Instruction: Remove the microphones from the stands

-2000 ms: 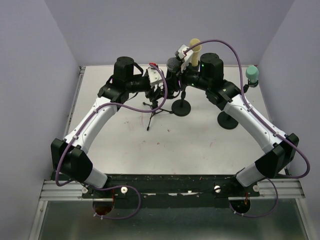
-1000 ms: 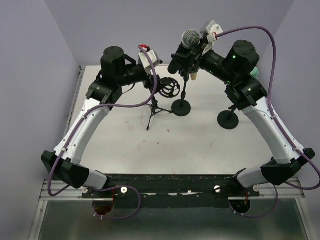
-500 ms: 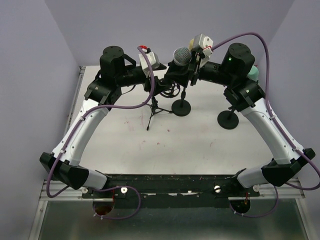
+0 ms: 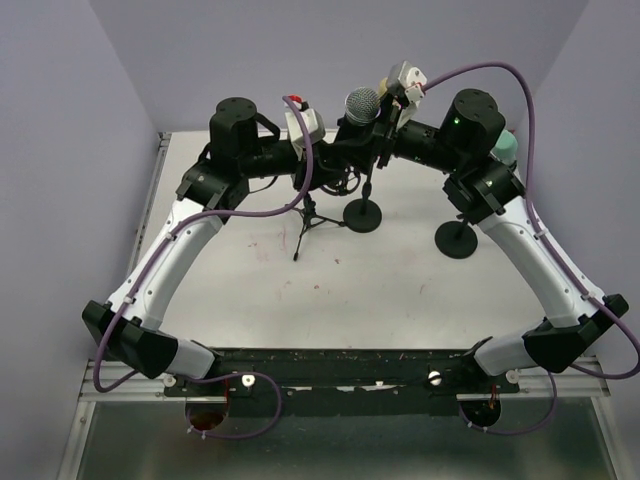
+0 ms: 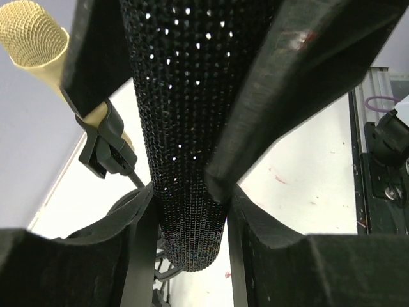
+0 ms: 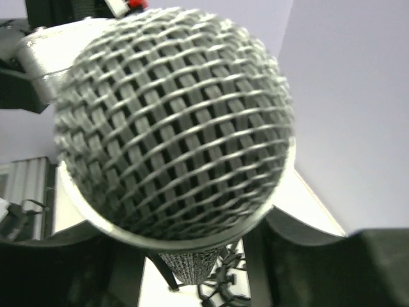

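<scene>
Since the left hand [image 5: 188, 160] moved in, it grips the microphone [image 4: 362, 104] body, right hand [image 6: 198, 262] opening below its head

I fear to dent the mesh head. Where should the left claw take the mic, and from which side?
Take the mic on its black body, under the head, with the left claw coming from the left, across its length. The body is a slim cylinder, head up, and the right claw is opening around it from the right.
</scene>
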Motion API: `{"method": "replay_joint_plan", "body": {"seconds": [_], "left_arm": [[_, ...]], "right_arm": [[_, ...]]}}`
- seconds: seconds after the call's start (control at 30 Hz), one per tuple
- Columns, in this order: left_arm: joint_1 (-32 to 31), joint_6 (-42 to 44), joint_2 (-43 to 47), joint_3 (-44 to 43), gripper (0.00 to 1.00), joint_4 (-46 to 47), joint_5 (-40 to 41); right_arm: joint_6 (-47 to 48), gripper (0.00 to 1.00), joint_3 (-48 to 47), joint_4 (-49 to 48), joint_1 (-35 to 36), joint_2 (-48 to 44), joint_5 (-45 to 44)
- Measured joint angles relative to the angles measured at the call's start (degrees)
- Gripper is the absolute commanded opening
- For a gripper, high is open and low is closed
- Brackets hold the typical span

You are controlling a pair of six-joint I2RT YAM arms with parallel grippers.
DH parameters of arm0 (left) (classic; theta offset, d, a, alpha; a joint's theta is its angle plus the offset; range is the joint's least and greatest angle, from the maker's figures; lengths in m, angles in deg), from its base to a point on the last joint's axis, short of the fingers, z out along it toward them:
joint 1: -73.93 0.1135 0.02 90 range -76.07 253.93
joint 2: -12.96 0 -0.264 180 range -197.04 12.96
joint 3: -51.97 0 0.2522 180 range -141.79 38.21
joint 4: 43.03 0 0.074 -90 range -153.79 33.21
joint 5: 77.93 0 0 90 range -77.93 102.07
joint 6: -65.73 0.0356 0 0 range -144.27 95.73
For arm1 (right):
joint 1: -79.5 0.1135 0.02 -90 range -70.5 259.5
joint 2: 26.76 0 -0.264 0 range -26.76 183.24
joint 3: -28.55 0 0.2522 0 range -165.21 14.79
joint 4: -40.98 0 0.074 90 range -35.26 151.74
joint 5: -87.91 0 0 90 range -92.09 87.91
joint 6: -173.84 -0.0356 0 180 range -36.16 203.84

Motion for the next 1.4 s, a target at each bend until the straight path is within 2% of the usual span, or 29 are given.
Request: {"method": "replay_joint_plan", "body": {"seconds": [0.13, 0.2, 0.23, 0.27, 0.3, 0.33, 0.37, 0.4, 0.47, 0.6, 0.73, 0.77, 0.83, 0.87, 0.9, 0.97, 1.03, 1.07, 1.17, 1.4], "left_arm": [[0.0, -1.9, 2.7, 3.5, 0.0, 0.8, 2.8], [0.0, -2.4, 3.7, 4.6, 0.0, 1.2, 4.1], [0.0, -2.7, 4.0, 5.1, 0.0, 1.4, 4.5], [0.0, -3.0, 4.4, 5.7, 0.04, 1.9, 5.1], [0.0, -3.0, 4.7, 6.3, 0.19, 3.1, 5.3], [0.0, -3.3, 4.9, 6.6, 0.39, 3.7, 5.4], [0.0, -3.6, 5.1, 6.8, 0.53, 3.9, 5.4], [-0.1, -3.8, 5.2, 6.8, 0.61, 4.0, 5.5], [-0.1, -4.4, 5.1, 6.8, 0.68, 4.2, 5.5], [0.0, -7.0, 5.0, 6.5, 0.7, 5.1, 5.1], [-0.1, -10.5, 2.7, 2.4, 0.69, 7.0, 3.7], [-0.2, -11.2, 2.2, 1.6, 0.67, 7.5, 3.5], [-0.3, -12.3, 1.6, 0.4, 0.57, 8.1, 2.9], [-0.4, -12.7, 1.4, 0.0, 0.51, 8.5, 2.6], [-0.5, -13.2, 1.2, -0.5, 0.46, 8.5, 2.3], [-0.6, -13.4, 0.9, -1.0, 0.34, 8.7, 2.3], [-0.5, -13.4, 0.6, -1.0, 0.24, 8.6, 1.8], [-0.6, -13.3, 0.5, -1.0, 0.15, 8.4, 1.8], [-0.8, -13.8, 0.5, -1.3, 0.12, 6.2, 3.2], [-0.7, -13.5, 4.4, -1.8, 0.1, 0.8, 16.4]], "right_arm": [[-1.1, 0.61, 0.0, 0.5, 0.4, 0.0, -2.6], [-1.9, 0.47, -0.8, 1.2, 0.5, 0.0, -2.8], [-2.2, 0.37, -1.2, 1.5, 0.5, 0.0, -2.9], [-2.5, 0.31, -1.9, 1.7, 0.5, 0.1, -3.1], [-3.4, 0.24, -2.6, 2.5, 0.7, 0.2, -3.3], [-3.6, 0.2, -2.8, 2.8, 0.8, 0.2, -3.3], [-3.7, 0.17, -2.9, 2.9, 0.8, 0.2, -3.3], [-3.9, 0.14, -2.9, 2.8, 0.8, 0.2, -3.3], [-4.4, 0.11, -2.8, 2.7, 0.8, 0.2, -3.4], [-6.1, 0.08, -2.3, 1.2, 0.7, 0.2, -3.8], [-7.4, 0.07, -1.8, 0.2, 0.6, 0.2, -3.8], [-7.5, 0.07, -1.7, 0.1, 0.6, 0.2, -3.8], [-7.6, 0.07, -1.7, -0.3, 0.6, 0.2, -3.8], [-7.6, 0.1, -1.5, -0.5, 0.6, 0.2, -3.8], [-7.6, 0.19, -1.3, -0.7, 0.6, 0.2, -3.8], [-8.0, 0.52, -0.8, -1.0, 0.6, 0.2, -3.6], [-8.3, 0.76, -0.5, -1.2, 0.6, 0.1, -3.6], [-8.4, 0.82, -0.2, -1.3, 0.5, 0.0, -3.6], [-6.8, 1.0, -0.1, -0.9, 0.2, -0.1, -4.4], [-1.6, 1.0, 4.0, 5.1, -0.2, -5.8, -6.7]]}}
